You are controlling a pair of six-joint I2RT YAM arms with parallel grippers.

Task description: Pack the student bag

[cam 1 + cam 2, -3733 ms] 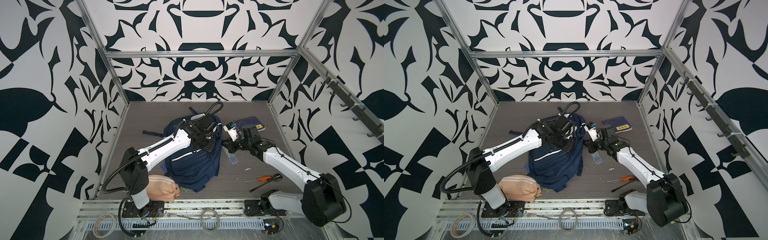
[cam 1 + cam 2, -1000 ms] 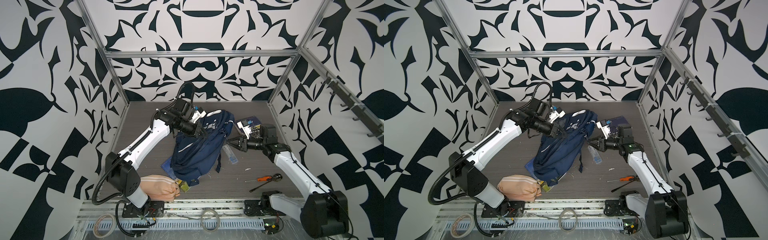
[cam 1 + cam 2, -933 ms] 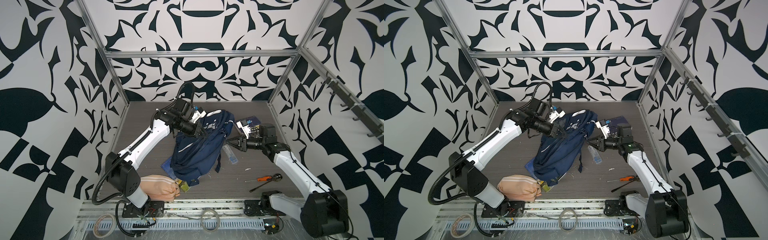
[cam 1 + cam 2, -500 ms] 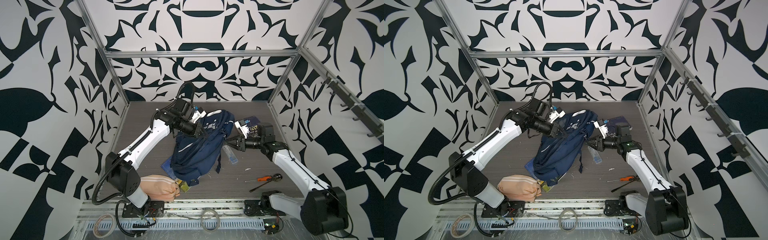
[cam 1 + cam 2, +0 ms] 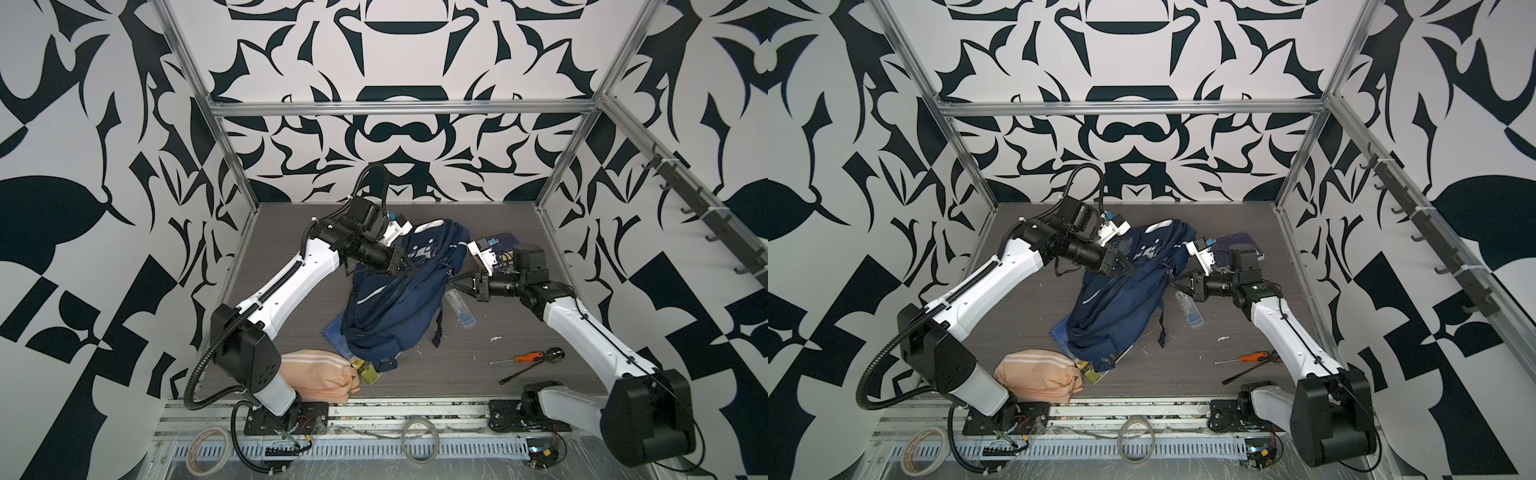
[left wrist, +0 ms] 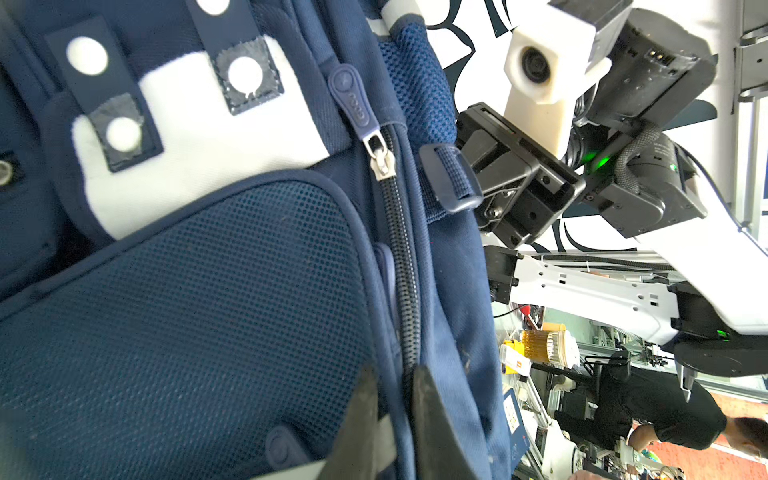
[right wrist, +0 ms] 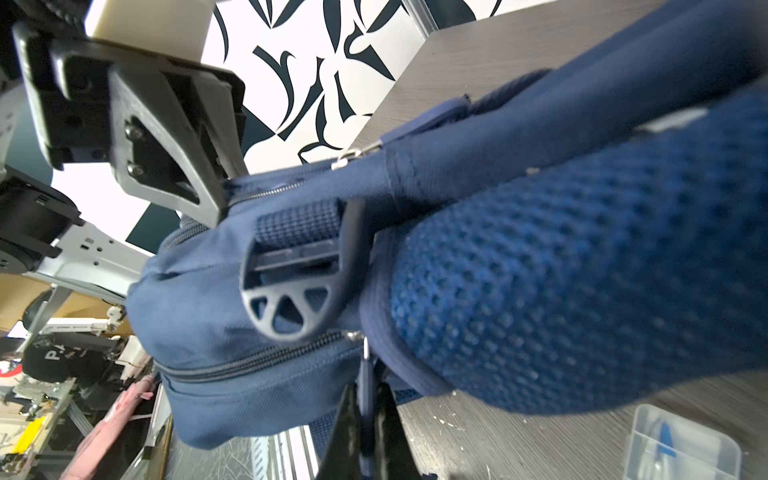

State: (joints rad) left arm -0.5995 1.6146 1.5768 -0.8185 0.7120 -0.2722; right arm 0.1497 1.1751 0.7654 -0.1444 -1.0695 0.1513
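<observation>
The student bag, a navy-blue backpack with a white studded patch, hangs part-lifted off the table with its lower end resting down. My left gripper is shut on the fabric seam beside a zip, near the bag's upper end; the left wrist view shows its fingertips pinching the blue cloth. From the right, my right gripper is shut on a thin blue zipper pull under a strap buckle.
A peach-pink pouch lies at the front left by the left arm's base. A clear plastic box sits just right of the bag. An orange-handled screwdriver and a black tool lie front right. A dark book lies back right.
My right gripper is still at the bag's side and is shut on the zipper pull. The left gripper has kept its hold on the lifted bag in the same place.
</observation>
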